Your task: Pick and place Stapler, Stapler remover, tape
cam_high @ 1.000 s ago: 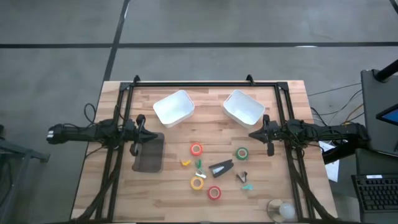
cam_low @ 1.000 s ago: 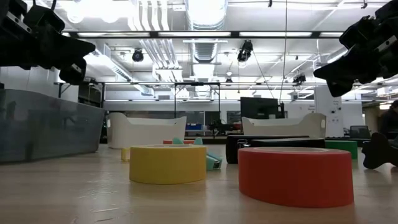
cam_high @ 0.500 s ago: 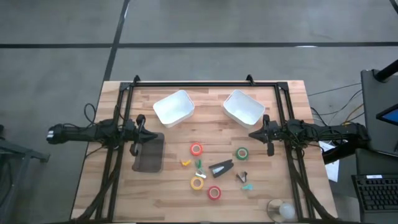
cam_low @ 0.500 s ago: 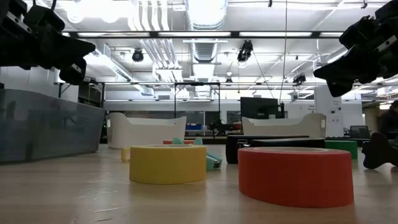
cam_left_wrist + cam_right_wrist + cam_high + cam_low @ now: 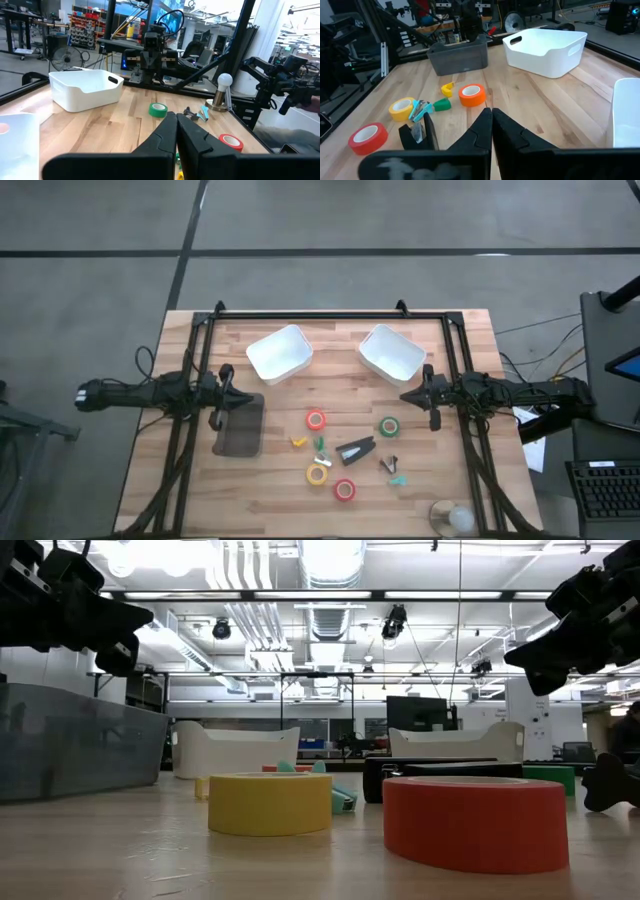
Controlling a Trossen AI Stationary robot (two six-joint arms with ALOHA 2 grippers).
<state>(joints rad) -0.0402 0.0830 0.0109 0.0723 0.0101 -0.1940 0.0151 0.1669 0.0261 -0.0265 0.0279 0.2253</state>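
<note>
**A:** Nothing is moving since a second ago: both arms are parked exactly as before, no item shifted.

**B:** Fingers?

**A:** left gripper (image 5: 217, 397) is hanging above the grey bin (image 5: 238, 426), fingers pressed together, empty. right gripper (image 5: 427, 395) is sitting near the right white tub (image 5: 392, 352), also clenched on nothing.

**B:** Where's the stuff lying?

**A:** All loose mid-table. stapler (image 5: 355, 449) is sitting between the green tape (image 5: 388, 426) and yellow tape (image 5: 318, 474); orange tape (image 5: 316, 420) behind it, red tape (image 5: 344, 490) nearest the front. Small claw removers are scattered beside them.

**B:** So pick hasn't started.

**A:** Looks that way. I'd take the stapler with the right arm: open wide first, come down square across its narrow body, not lengthwise. Green roll is near, so I'm suggesting a straight vertical approach to avoid nudging it.
</note>
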